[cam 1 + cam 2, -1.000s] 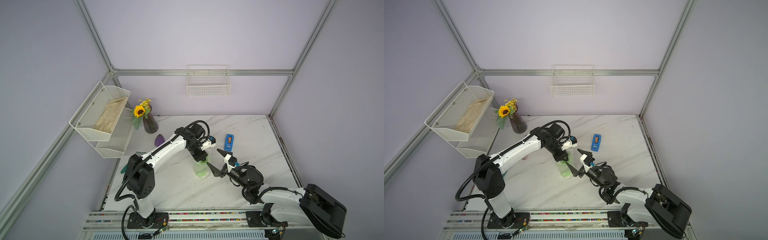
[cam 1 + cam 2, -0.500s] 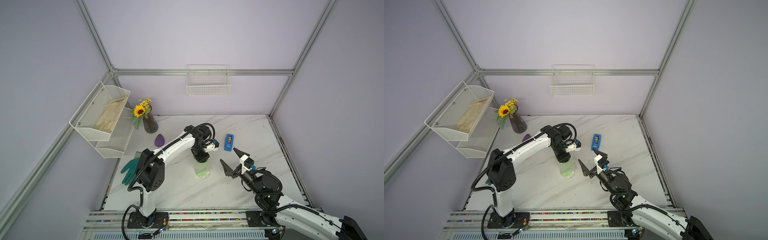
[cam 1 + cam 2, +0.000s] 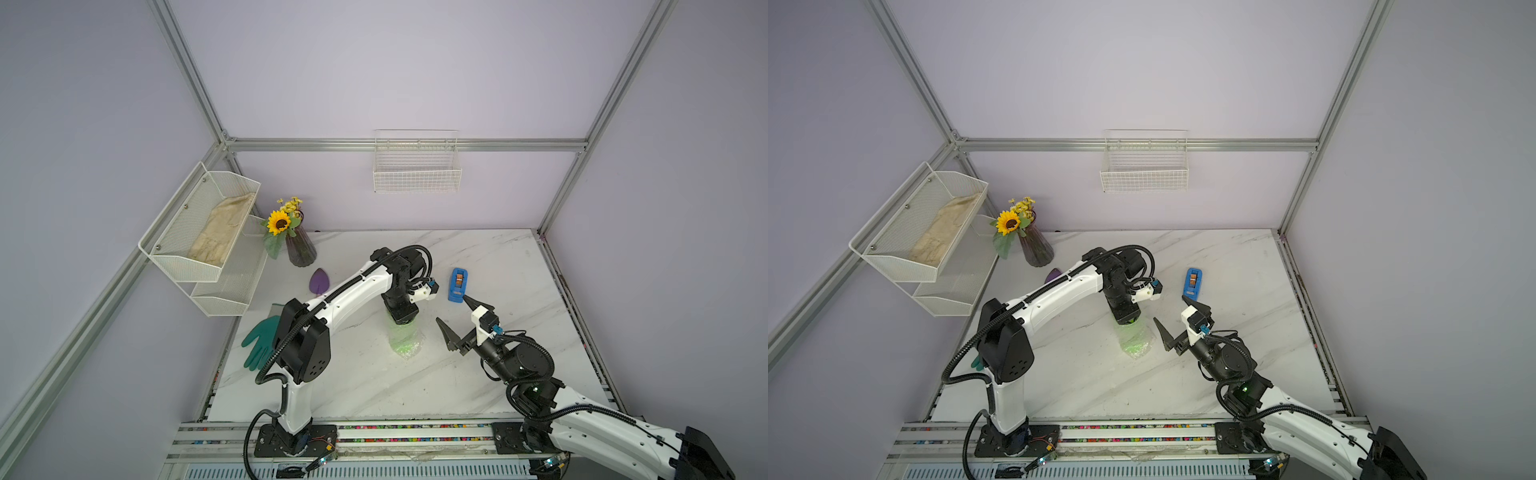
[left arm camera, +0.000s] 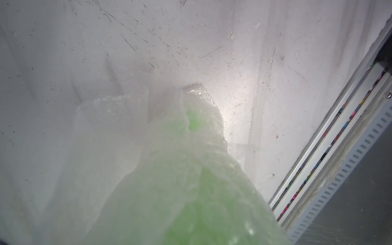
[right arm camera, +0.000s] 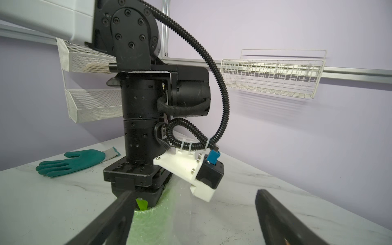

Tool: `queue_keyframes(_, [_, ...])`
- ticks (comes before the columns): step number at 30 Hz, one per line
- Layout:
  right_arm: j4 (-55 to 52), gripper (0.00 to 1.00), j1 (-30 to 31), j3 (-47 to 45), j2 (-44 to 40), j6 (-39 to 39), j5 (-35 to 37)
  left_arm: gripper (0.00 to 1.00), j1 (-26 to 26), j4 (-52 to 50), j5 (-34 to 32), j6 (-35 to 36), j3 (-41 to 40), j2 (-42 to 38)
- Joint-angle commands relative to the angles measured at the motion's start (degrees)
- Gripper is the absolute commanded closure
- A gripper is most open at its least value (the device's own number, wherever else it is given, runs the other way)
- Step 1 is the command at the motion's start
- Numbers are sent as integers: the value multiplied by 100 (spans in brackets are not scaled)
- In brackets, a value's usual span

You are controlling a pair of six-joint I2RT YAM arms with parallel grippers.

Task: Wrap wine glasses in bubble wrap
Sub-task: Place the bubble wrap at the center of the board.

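The lime-green wine glass (image 3: 403, 338) (image 3: 1133, 338) stands upright mid-table, rolled in the bubble wrap (image 4: 118, 131). A loose flap of wrap spreads onto the table. Green plastic (image 4: 194, 124) shows through a gap in the film in the left wrist view. My left gripper (image 3: 401, 318) (image 3: 1125, 318) points straight down onto the top of the bundle. Its fingers are sunk in the wrap and hidden, partly open and still opening. My right gripper (image 3: 451, 308) (image 3: 1169, 307) (image 5: 193, 195) stands open just right of the bundle, apart from it and holding nothing.
A blue tape dispenser (image 3: 458, 284) lies behind my right gripper. A teal glove (image 3: 262, 340) lies at the table's left edge, beyond it a purple leaf shape (image 3: 319, 281) and a dark vase with flowers (image 3: 300, 249). Mesh shelves (image 3: 208, 232) hang on the left wall, a wire basket (image 3: 417, 174) on the back wall.
My right gripper has drawn back a little to the right, away from the wrapped glass. The left arm's elbow has swung, while its gripper has stayed on top of the bundle.
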Motion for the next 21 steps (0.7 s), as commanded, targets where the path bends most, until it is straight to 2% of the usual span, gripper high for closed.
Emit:
queue_keyframes(1, [-146,8,7,160,-52,-34,11,57,1,-289,-491,72,49,372])
queue_keyframes(21, [-240,8,10,413,196,11,-130,41,2,-658,-134,132,1017,-452])
